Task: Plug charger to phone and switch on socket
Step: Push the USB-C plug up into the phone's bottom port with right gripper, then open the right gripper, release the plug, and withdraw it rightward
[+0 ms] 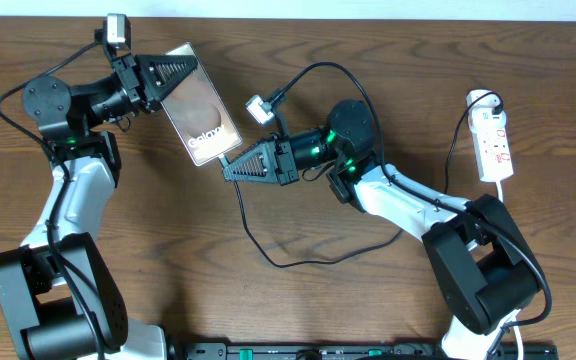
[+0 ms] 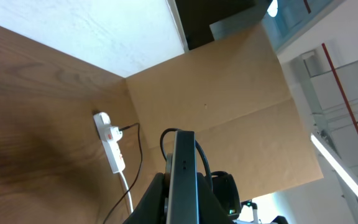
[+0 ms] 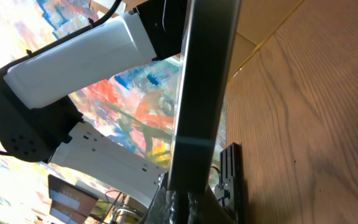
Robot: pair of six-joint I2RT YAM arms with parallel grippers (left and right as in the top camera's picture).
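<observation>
Only overhead shows the phone [image 1: 200,110] lettering; wrists see its edge.

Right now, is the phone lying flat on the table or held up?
Held up and tilted. The left gripper is shut on the phone at its plain end, and the right gripper sits at its lettered end.

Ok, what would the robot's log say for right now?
left gripper: shut on phone, lifted | right gripper: shut on charger at phone's end | socket: untouched
</observation>
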